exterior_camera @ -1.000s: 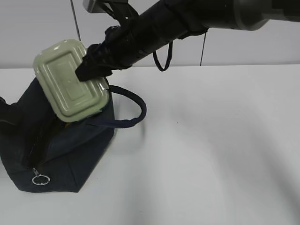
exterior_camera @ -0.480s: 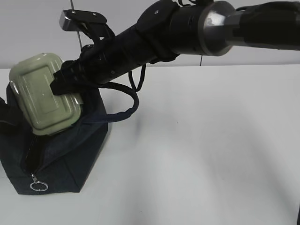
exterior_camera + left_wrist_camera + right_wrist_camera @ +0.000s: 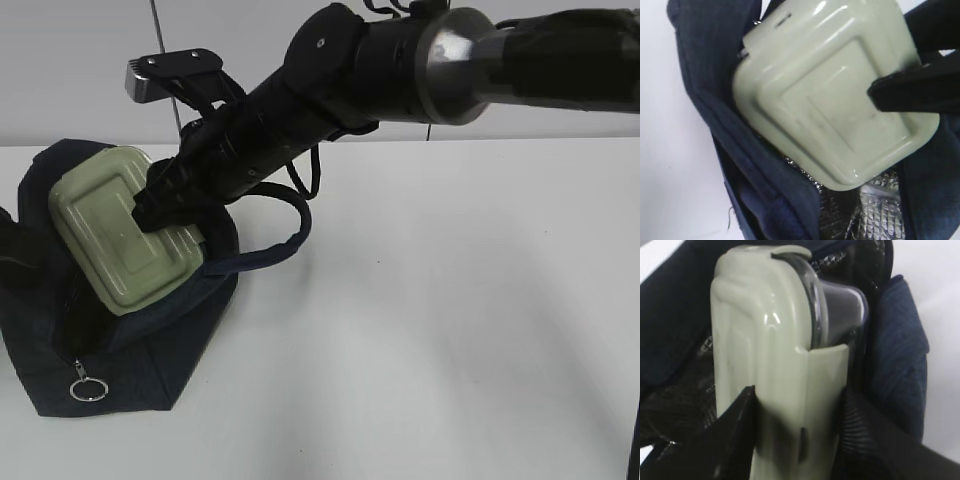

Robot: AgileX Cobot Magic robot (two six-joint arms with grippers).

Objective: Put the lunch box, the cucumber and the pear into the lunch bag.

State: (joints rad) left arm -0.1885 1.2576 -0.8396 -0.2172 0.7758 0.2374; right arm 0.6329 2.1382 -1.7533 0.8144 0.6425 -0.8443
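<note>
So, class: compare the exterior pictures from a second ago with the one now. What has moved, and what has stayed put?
The right tool, still shut on the lunch box, has carried it down and leftward; the box now sits partly inside the open mouth of the lunch bag instead of above it. The bag stays in its place on the table, its mouth reshaped. Nothing has been let go.

Smooth matte white tabletop point(image 3: 450, 330) fills most of exterior view, bare to right and front. Plain pale grey wall point(image 3: 80, 60) behind, meeting table edge in straight horizontal line. Thin dark vertical line point(image 3: 157, 28) on wall at left, exact nature unclear. Light diffuse, even; soft blurred grey shadows point(image 3: 330, 300) on tabletop near centre and right. Floor, windows out of frame. Left wrist view: strip of same white surface point(image 3: 670, 165) along left edge.
</note>
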